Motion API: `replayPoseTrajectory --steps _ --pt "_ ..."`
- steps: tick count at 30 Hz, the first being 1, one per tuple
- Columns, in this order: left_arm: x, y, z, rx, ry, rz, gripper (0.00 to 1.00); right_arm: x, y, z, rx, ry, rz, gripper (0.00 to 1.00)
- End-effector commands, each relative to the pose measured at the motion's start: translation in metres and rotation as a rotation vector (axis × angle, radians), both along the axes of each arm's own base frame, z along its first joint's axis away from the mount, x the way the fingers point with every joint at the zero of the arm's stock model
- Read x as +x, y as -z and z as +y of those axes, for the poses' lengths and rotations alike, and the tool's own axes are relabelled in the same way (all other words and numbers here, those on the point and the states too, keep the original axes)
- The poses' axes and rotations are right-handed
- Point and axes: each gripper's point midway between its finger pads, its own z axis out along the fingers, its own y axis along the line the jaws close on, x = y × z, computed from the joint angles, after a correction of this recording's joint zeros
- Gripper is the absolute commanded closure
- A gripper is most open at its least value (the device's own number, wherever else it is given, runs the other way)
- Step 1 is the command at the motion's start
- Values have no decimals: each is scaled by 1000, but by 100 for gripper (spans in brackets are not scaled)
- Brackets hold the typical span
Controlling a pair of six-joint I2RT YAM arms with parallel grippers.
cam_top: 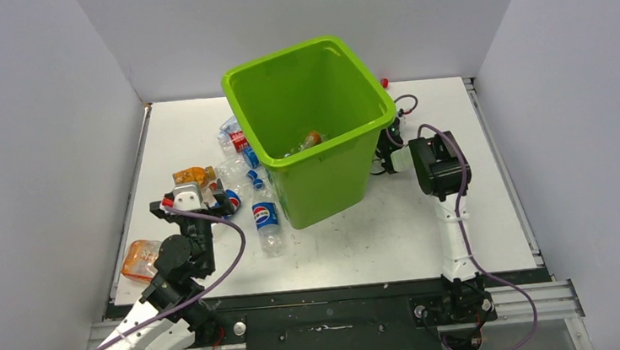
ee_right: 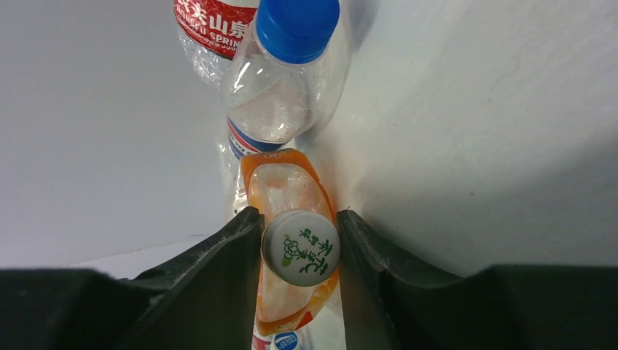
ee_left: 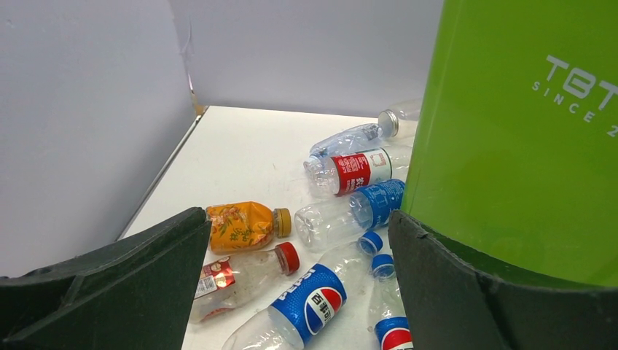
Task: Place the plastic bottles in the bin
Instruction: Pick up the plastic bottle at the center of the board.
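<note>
1. The small orange-label plastic bottle with a pale cap point(ee_right: 299, 249) is beside the big lime-green plastic bin point(cam_top: 324, 178), its neck pinched in the right hand point(ee_right: 299, 217).
2. Lift it well above the bin, then let go.
3. The left hand point(ee_left: 297, 226) is wide open, holding nothing.

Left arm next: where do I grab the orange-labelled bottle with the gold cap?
Take the orange-labelled plastic bottle with the gold cap across its labelled middle, from above. It lies on its side, cap pointing toward the lime-green plastic bin, so turn the open left end effector to straddle its width.
</note>
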Motion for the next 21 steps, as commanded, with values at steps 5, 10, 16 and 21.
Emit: replayPoseTrajectory --steps 5,10,16,21 --pt "-3 -21 2 -48 10 -62 9 -15 9 -12 -70 25 18 93" --pt "-8 -29 5 -87 24 -93 9 -30 -24 -31 -70 55 -23 95" --pt "-17 -41 8 -137 50 -127 9 -58 -79 -69 -160 123 -39 95" --pt "-24 -52 12 -191 69 -166 10 -93 -110 -105 -235 182 -18 95"
